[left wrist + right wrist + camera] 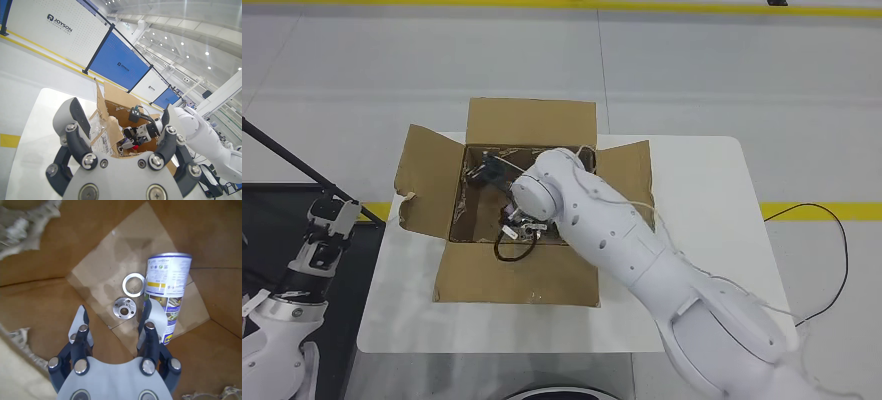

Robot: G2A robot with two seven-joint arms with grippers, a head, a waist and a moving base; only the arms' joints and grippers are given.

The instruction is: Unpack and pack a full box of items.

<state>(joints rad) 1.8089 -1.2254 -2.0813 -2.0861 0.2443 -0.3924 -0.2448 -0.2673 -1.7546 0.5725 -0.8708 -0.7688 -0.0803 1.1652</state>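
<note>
While the right arm [622, 245] is stretched from the near right across the table [712, 200] and bent down into the open cardboard box [532, 125], the right gripper [116, 305] is held inside the box, pointed at its floor. Its jaws are spread wide and nothing is gripped. In the right wrist view a metal flange [123, 310] is seen on the floor between the two fingers; contact cannot be told. One finger [157, 313] is seen in front of the spray can [166, 285]; whether it touches is unclear.

The left arm [302, 280] is parked off the table's left edge, well apart from the box, with the wrist turned toward it. The left gripper [121, 106] is spread open and empty.

Items:
- The spray can is laid on its side on the box floor. It has a white and blue label with a yellow band, and a silver rim at one end.
- A flat metal ring [133, 284] is laid just beside the can, possibly touching it.
- The metal flange is round and bright, with a central bore and small holes around it. It is placed just beside the ring and near the can.
- All three are set on a paler cardboard panel of the floor.

The box is brown, with its flaps folded outward; the left flap [422, 185] is torn along its edge. The box is set left of the middle of the white table.
</note>
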